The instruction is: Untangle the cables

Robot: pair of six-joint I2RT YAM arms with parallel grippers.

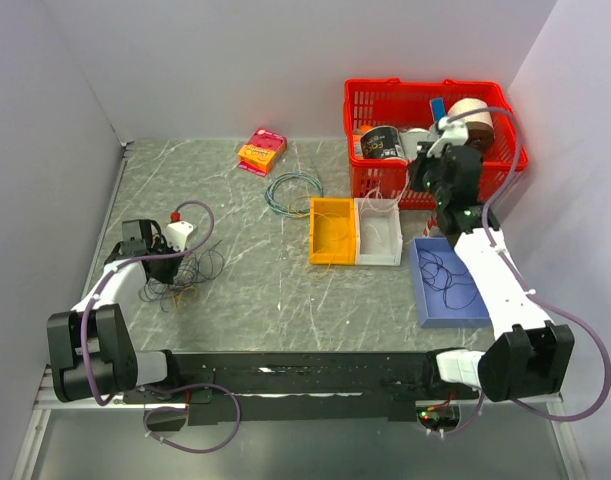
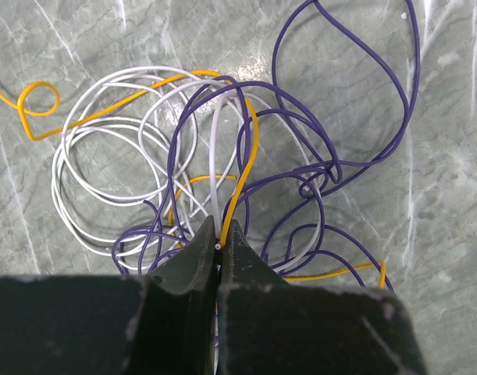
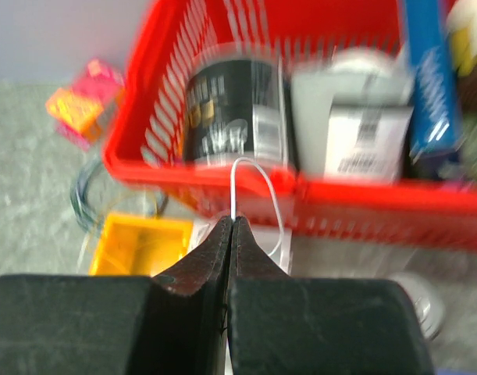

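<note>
The tangled cables (image 1: 185, 272) lie on the table at the left: purple (image 2: 300, 148), white (image 2: 105, 156) and yellow (image 2: 250, 148) strands looped over one another. My left gripper (image 2: 221, 234) is shut on a yellow strand and a white strand at the near edge of the bunch; it also shows in the top view (image 1: 167, 262). My right gripper (image 3: 233, 221) is shut on a thin white cable (image 3: 258, 168) that loops up in front of the red basket. In the top view it (image 1: 423, 172) is raised above the white bin (image 1: 381, 245), with the white strand hanging into the bin.
A yellow bin (image 1: 332, 232) stands next to the white bin. A blue tray (image 1: 425, 290) at the right holds a dark wire. A red basket (image 1: 425, 95) with cans and boxes is at the back right. A blue-green coil (image 1: 293, 193) and a pink-orange box (image 1: 261, 151) lie mid-back.
</note>
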